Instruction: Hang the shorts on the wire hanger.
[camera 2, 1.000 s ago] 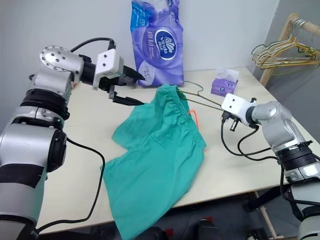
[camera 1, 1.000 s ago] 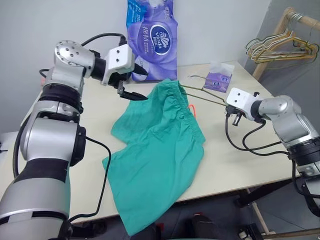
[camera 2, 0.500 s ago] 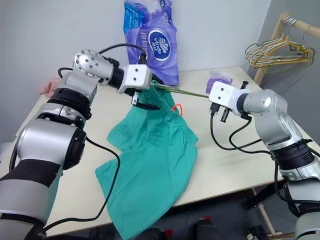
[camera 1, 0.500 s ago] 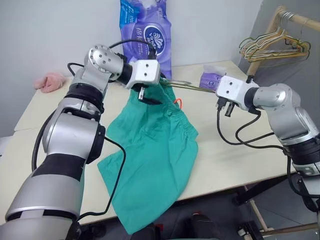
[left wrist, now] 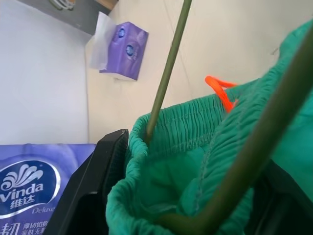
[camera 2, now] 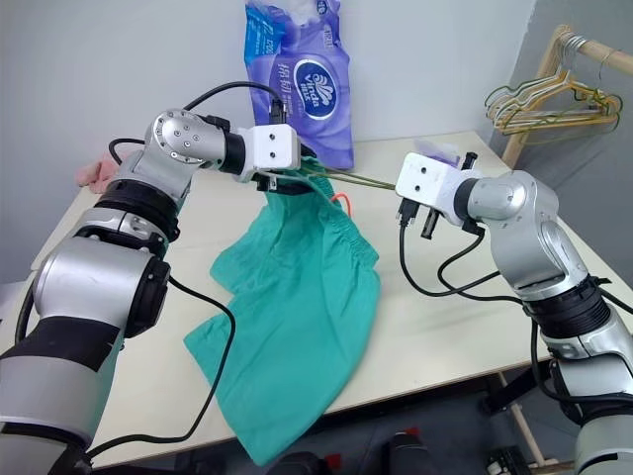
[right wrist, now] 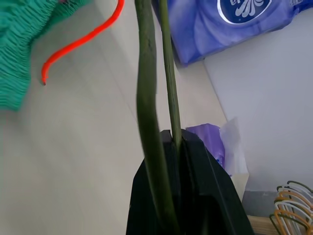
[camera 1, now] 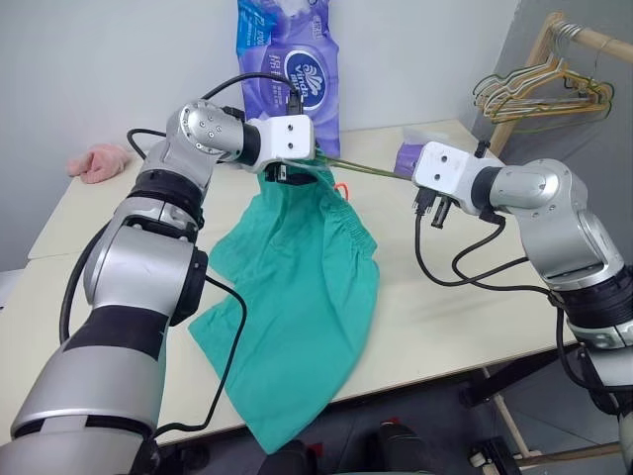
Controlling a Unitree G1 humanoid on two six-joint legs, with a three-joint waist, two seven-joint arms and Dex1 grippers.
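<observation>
Right gripper (right wrist: 171, 142): jaws pressed together, pinching two strands of the thin dark olive-grey wire hanger (camera 1: 371, 171). Left gripper (camera 1: 287, 176): jaws part-spread around the gathered elastic waistband of the large teal-green cloth shorts (camera 1: 297, 287), with hanger wire between them too; a firm grip cannot be told.

Hanger's long axis running straight from the right jaws across to the left jaws, roughly level above the pale desk (camera 1: 465, 297); far end inside the waistband opening. Shorts draped down from the left jaws, one leg trailing over the desk's near edge. Orange drawstring (left wrist: 220, 90) just beside the waistband. Left arm nearer the shorts, right arm nearer the hanger's free end.

Count: one shorts, one held hanger, one purple tissue bag (camera 1: 287, 59), one small purple tissue box (left wrist: 124, 56), one pink fuzzy cloth (camera 1: 99, 161), one bunch of pale hangers (camera 1: 539, 94) well beyond the right jaws.
</observation>
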